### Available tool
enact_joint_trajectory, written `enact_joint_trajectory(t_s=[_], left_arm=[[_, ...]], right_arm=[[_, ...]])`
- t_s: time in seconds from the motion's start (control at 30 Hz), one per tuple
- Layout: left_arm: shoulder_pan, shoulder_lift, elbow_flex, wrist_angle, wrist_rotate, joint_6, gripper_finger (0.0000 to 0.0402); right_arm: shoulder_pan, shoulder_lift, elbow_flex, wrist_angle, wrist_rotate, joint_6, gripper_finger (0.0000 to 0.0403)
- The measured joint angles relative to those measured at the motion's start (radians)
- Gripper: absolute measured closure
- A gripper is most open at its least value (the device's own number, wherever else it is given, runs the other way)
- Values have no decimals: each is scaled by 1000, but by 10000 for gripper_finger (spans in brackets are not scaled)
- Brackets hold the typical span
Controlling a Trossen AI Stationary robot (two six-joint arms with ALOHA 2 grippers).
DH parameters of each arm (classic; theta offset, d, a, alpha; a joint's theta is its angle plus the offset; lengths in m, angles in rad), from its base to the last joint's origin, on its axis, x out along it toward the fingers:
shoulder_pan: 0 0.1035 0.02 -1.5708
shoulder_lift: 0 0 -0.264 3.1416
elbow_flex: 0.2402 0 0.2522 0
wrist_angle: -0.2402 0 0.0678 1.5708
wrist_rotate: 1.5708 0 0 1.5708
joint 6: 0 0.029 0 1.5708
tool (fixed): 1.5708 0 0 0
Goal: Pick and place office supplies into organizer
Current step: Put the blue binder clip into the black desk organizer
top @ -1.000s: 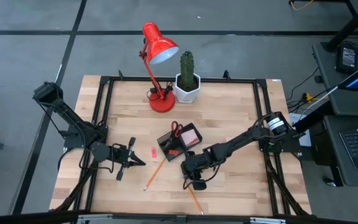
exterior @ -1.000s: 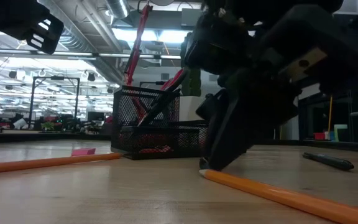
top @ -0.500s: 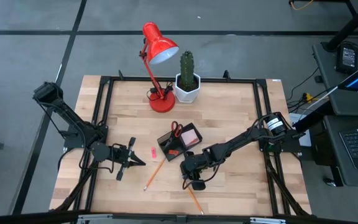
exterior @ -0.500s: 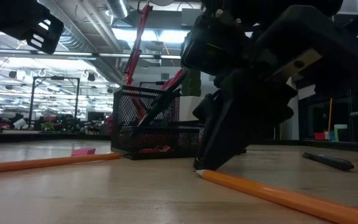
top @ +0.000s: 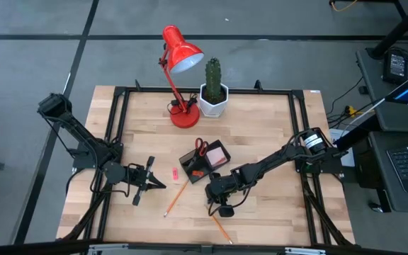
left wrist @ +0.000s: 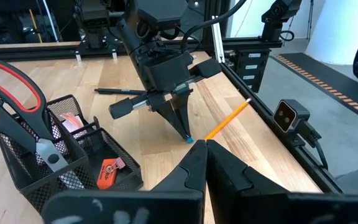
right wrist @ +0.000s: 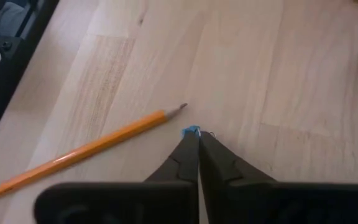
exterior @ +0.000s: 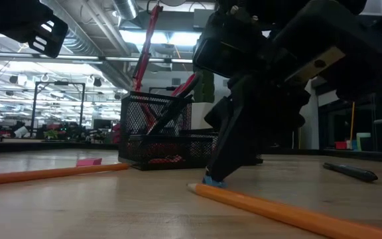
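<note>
The black mesh organizer (top: 205, 161) stands mid-table and holds the red-handled scissors (top: 200, 146) and the pink pad (top: 217, 154). One orange pencil (top: 222, 228) lies near the table's near edge, its point just beside my right gripper (right wrist: 197, 140). That gripper is shut on a tiny blue piece (right wrist: 191, 131). A second pencil (top: 176, 198) and a small pink piece (top: 174, 173) lie left of the organizer. The black pen (left wrist: 120, 91) lies beyond the right arm. My left gripper (top: 163, 185) waits shut at the table's left, pointing toward the organizer. My right gripper pinches the tiny blue piece (exterior: 211, 180) between its two fingertips, only at their free ends. The fingers slant down from above toward the near edge. The piece sits at or just above the tabletop; I cannot tell which.
A red desk lamp (top: 179, 57) and a cactus in a white pot (top: 212, 88) stand at the far edge. A black frame rail (top: 299, 142) borders the table. Bare wood lies between the organizer and the near edge.
The pencil beside my right gripper has slid along the table: its point, which lay against the fingertips, now lies clear of them, nearer the near edge. The blue piece now shows at the shut fingertips.
</note>
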Motion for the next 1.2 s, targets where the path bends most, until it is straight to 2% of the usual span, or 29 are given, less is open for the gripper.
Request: enact_joint_trajectory(t_s=[0.27,0.43,0.77,0.87,1.07,1.2], left_arm=[[0,0,0,0,0,0,400],[0,0,0,0,-10,3,399],[0,0,0,0,-28,20,399],[0,0,0,0,-62,23,400],[0,0,0,0,-64,34,399],[0,0,0,0,-64,74,400]], right_arm=[[0,-5,3,11,-13,-9,401],[-9,-69,12,-6,-6,-78,402],[-68,-180,10,-53,130,-205,403],[-80,-181,-41,76,184,-232,403],[-125,-184,-158,271,193,-192,403],[-132,-185,-170,312,308,-180,403]])
